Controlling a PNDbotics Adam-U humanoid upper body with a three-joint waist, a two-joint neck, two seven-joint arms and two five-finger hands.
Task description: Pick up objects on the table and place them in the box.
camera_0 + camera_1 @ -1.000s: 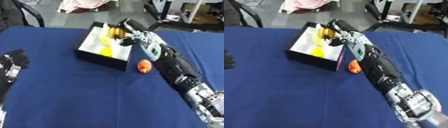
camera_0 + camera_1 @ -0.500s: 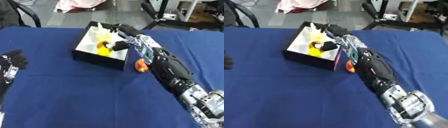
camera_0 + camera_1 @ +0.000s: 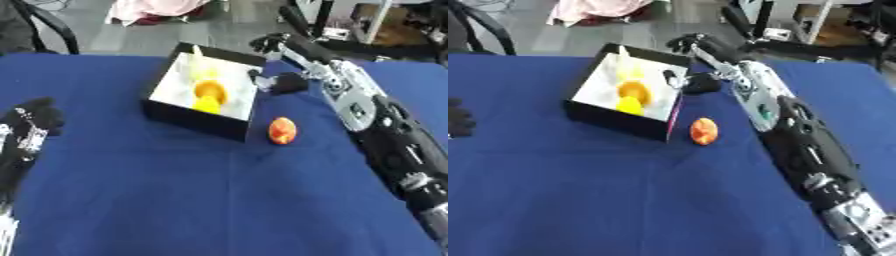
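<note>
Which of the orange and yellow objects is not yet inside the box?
The reddish-orange round object lies on the blue cloth, just outside the box near its right corner. The orange piece and the yellow piece already lie inside the box.

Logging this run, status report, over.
Right robot hand open beyond black box. Left robot hand idle, open. Round orange fruit on blue cloth, beside box. Nothing blocking.

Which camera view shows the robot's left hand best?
The left eye view shows it best: the left robot hand is held up at the left edge with its fingers and forearm visible. In the right eye view only a small dark part appears at the edge.
</note>
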